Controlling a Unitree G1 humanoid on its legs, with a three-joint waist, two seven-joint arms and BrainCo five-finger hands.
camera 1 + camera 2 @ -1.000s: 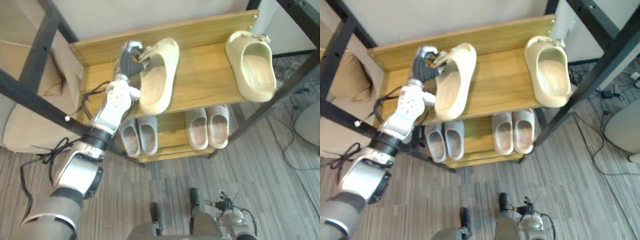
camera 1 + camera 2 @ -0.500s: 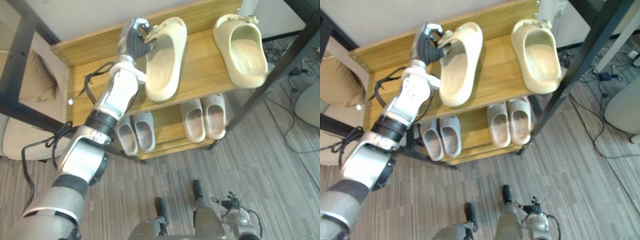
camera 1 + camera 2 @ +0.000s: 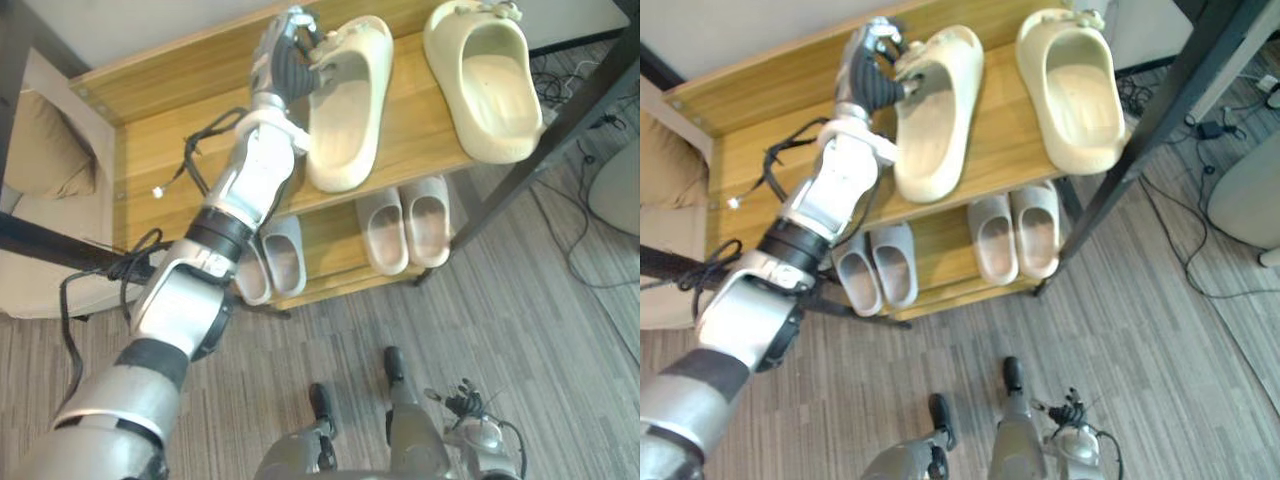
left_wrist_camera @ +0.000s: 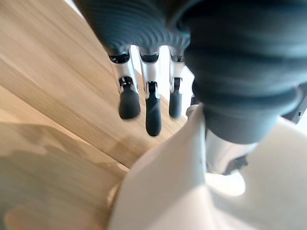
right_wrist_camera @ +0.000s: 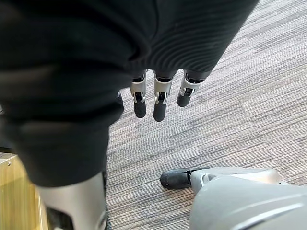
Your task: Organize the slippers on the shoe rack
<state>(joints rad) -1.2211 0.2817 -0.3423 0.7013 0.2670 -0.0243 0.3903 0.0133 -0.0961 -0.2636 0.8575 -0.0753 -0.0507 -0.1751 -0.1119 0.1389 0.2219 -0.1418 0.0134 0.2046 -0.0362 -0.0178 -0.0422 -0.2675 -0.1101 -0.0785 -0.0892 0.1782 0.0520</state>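
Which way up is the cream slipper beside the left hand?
Sole down: the cream slipper lies on the top shelf with its footbed facing up.

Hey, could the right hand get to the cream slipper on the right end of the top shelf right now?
Probably, but not at once: the right hand hangs low over the carpet, fingers straight. The slipper lies uncovered, though a black frame bar runs beside it.

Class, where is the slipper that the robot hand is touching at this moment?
In the left eye view, the slipper lies on the shoe rack's top shelf, left of the other cream slipper, its toe end held by the left robot hand.
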